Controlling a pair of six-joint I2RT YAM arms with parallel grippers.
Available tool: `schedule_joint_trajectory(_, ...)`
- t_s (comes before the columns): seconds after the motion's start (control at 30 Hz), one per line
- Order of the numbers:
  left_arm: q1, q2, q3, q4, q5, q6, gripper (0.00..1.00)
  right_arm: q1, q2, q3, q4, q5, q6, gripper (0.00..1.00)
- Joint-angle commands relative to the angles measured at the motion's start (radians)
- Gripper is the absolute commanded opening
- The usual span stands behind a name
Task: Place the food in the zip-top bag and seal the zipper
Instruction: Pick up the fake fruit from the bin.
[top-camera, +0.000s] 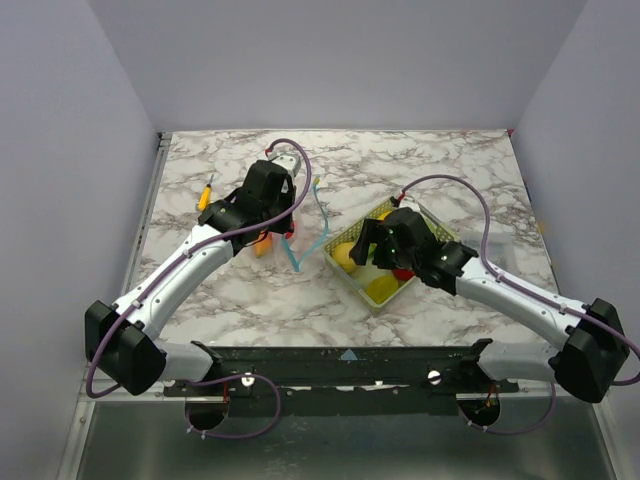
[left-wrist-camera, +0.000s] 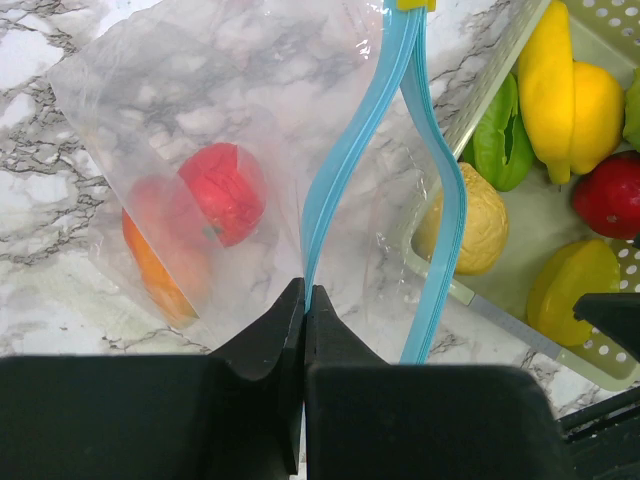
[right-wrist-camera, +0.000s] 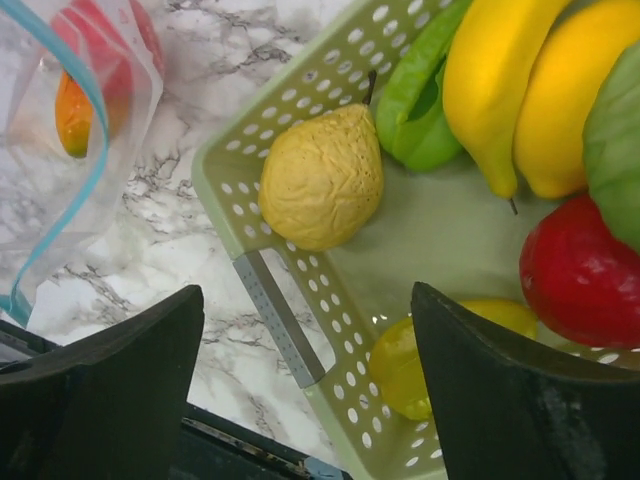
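Observation:
My left gripper (left-wrist-camera: 304, 292) is shut on the light-blue zipper (left-wrist-camera: 345, 160) of the clear zip-top bag (left-wrist-camera: 170, 130) and holds its mouth open. A red fruit (left-wrist-camera: 222, 192) and an orange one (left-wrist-camera: 158, 268) lie inside the bag. In the top view the left gripper (top-camera: 284, 200) and the zipper (top-camera: 305, 245) show mid-table. My right gripper (right-wrist-camera: 305, 340) is open and empty above the near rim of the yellow-green basket (right-wrist-camera: 225, 165), over a wrinkled yellow fruit (right-wrist-camera: 322, 180), a green one (right-wrist-camera: 420, 110), a yellow banana-like one (right-wrist-camera: 490, 70), a red one (right-wrist-camera: 580, 270) and a yellow one (right-wrist-camera: 400, 360).
The basket (top-camera: 335, 263) sits right of the bag on the marble table. A small yellow thing (top-camera: 205, 194) lies at the far left. A flat clear packet (top-camera: 500, 250) lies right of the basket. Purple-grey walls close in three sides.

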Motion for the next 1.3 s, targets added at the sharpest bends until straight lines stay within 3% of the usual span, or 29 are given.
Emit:
schedule_joint_trajectory(0.0,0.007,0.012,0.002,0.011,0.011,-0.001,0.00,0.004,0.010,-0.046,0.097,-0.048,0.115,0.88)
schedule_joint_trajectory(0.33,0.008,0.017,0.004,0.014,0.017,-0.005,0.00,-0.013,0.177,-0.015,0.129,0.007,0.393,0.92)
schedule_joint_trajectory(0.9,0.008,0.013,0.006,0.011,0.041,-0.009,0.00,-0.013,0.323,-0.023,0.220,-0.003,0.432,0.87)
schedule_joint_trajectory(0.97,0.009,0.012,0.006,0.010,0.043,-0.010,0.00,-0.014,0.319,-0.033,0.224,0.010,0.429,0.83)
schedule_joint_trajectory(1.13,0.008,0.008,0.004,0.011,0.042,-0.010,0.00,-0.014,0.302,-0.050,0.235,0.022,0.400,0.57)
schedule_joint_trajectory(1.27,0.009,0.007,0.004,0.011,0.041,-0.010,0.00,-0.015,0.256,-0.064,0.224,0.039,0.385,0.48)
